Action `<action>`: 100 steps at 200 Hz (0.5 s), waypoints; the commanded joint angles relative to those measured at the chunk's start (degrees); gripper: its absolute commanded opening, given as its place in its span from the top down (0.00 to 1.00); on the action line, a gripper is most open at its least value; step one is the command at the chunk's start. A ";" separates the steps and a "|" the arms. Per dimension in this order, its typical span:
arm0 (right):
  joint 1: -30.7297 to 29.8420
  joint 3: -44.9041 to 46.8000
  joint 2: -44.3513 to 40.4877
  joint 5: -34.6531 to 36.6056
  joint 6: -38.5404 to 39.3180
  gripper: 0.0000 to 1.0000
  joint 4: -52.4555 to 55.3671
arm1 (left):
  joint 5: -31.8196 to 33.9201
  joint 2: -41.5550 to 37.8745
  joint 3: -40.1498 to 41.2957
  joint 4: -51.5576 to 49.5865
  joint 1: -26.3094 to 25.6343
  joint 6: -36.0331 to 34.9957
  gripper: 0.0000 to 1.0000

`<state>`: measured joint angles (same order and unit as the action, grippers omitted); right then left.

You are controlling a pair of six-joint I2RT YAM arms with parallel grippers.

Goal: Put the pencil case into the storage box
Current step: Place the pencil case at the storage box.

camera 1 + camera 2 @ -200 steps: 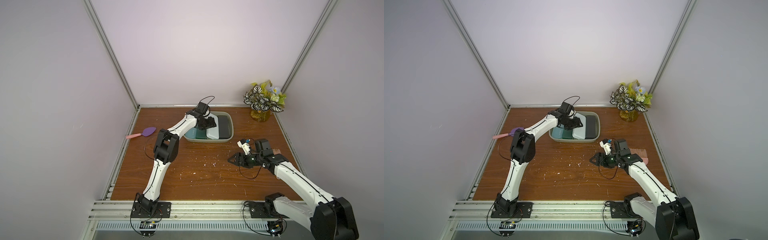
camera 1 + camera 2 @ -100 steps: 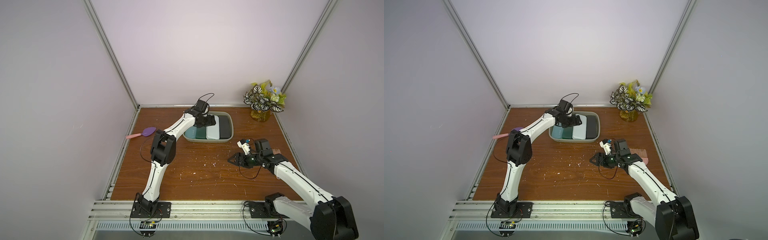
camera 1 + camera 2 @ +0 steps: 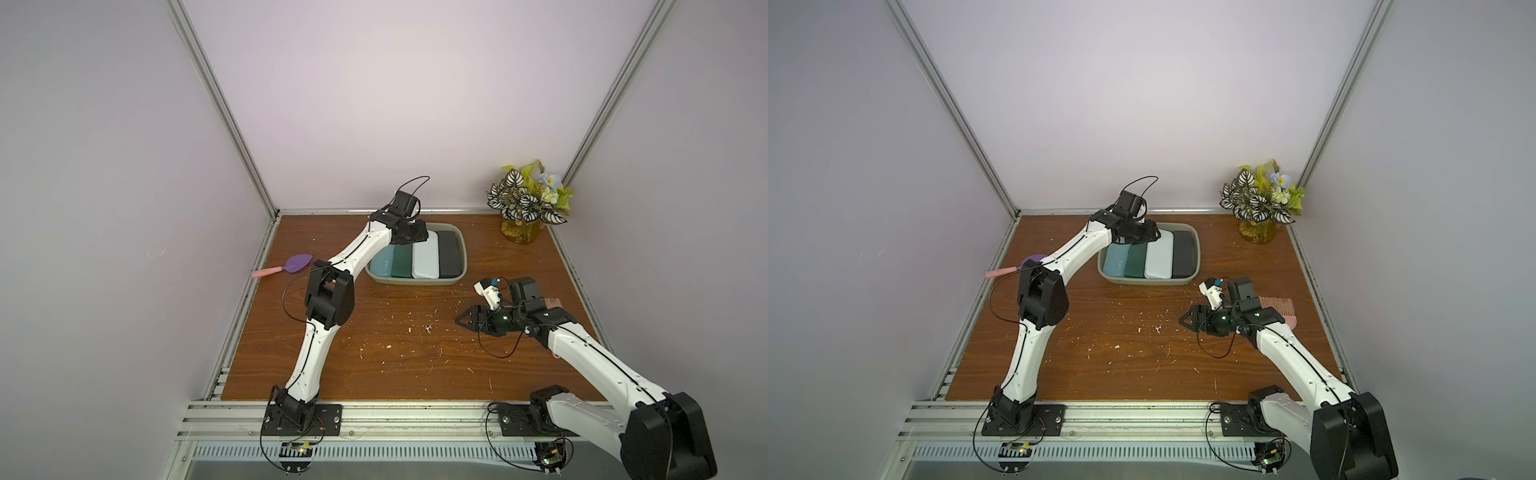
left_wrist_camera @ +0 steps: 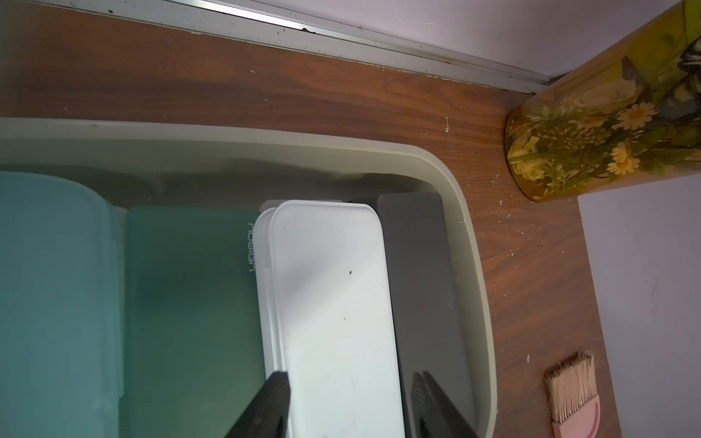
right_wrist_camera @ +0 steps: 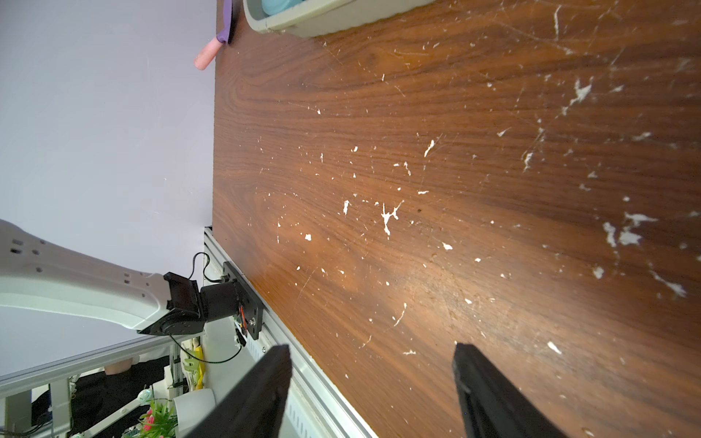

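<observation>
The storage box point(image 3: 415, 281) point(image 3: 1150, 281) is a grey-beige tub at the back of the table. Lying side by side in it are a light blue pencil case point(image 3: 384, 264), a dark green one point(image 3: 402, 259), a white one point(image 3: 426, 257) and a dark grey one point(image 3: 449, 253). My left gripper point(image 3: 419, 236) point(image 3: 1152, 235) hovers over the box's far end. In the left wrist view this gripper point(image 4: 349, 379) is open and straddles the white pencil case point(image 4: 330, 284); one finger is over the dark grey case point(image 4: 417, 265). My right gripper point(image 3: 462, 322) point(image 5: 371, 352) is open and holds nothing, low over bare table.
A purple and pink scoop point(image 3: 291, 266) lies near the left wall. A yellow vase of flowers point(image 3: 521, 230) point(image 4: 607, 132) stands in the back right corner. A pink brush point(image 3: 1277, 309) point(image 4: 572, 394) lies beside the right arm. White scraps point(image 3: 426, 330) dot the wooden table.
The left arm's elbow has swung slightly to the left while its gripper stayed over the box's far end. The right arm has not moved.
</observation>
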<state>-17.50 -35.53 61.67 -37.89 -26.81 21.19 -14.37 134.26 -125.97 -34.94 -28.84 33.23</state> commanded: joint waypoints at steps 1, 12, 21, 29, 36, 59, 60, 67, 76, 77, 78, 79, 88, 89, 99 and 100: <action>0.14 -0.24 -0.07 -1.66 0.40 0.26 -0.45 | -0.23 2.66 -1.23 -1.49 0.51 0.69 0.48; 0.18 -0.29 -0.01 -1.66 0.44 0.26 -0.49 | 0.18 2.77 -0.74 -1.47 0.46 0.78 0.48; 0.14 -0.31 -0.06 -1.66 0.44 0.26 -0.46 | 0.58 2.46 -0.14 -1.47 0.53 0.80 0.48; 0.14 -0.26 -0.06 -1.63 0.44 0.26 -0.40 | 0.97 2.04 0.34 -1.45 0.49 0.69 0.48; 0.18 -0.31 0.01 -1.66 0.43 0.26 -0.45 | 1.58 1.60 0.83 -1.48 0.50 0.57 0.48; 0.18 -0.15 0.27 -1.75 0.40 0.26 -0.70 | 2.03 1.31 1.27 -1.45 0.52 0.10 0.52; 0.14 -0.15 0.28 -1.79 0.42 0.26 -0.71 | 2.00 1.33 1.26 -1.45 0.53 0.09 0.52; 0.14 -0.06 0.38 -1.91 0.29 0.26 -0.87 | 1.72 1.67 1.21 -1.45 0.52 0.15 0.54; 0.17 0.04 0.47 -1.98 0.23 0.26 -1.12 | 1.12 2.21 1.12 -1.36 0.48 0.44 0.57; 0.18 0.07 0.47 -2.00 0.25 0.26 -1.14 | 1.06 2.27 1.10 -1.36 0.51 0.48 0.57; 0.18 0.09 0.47 -2.01 0.17 0.26 -1.14 | 0.99 2.34 1.09 -1.36 0.53 0.50 0.57; 0.18 0.10 0.47 -2.01 0.17 0.26 -1.19 | 0.91 2.42 1.09 -1.36 0.53 0.51 0.57; 0.13 0.03 0.47 -2.01 0.15 0.26 -1.24 | 0.50 2.90 0.98 -1.28 0.37 0.76 0.59; 0.15 0.02 0.47 -2.01 0.17 0.26 -1.24 | 0.45 2.97 0.94 -1.28 0.37 0.77 0.59; 0.18 0.02 0.32 -1.97 0.18 0.26 -1.22 | 0.32 3.45 0.77 -1.28 0.07 0.78 0.60; 0.18 0.02 0.30 -1.95 0.18 0.26 -1.23 | 0.31 3.46 0.75 -1.28 0.04 0.78 0.60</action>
<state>-17.50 -35.53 62.06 -38.04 -26.85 20.75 -13.67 136.79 -124.92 -35.27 -28.84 33.93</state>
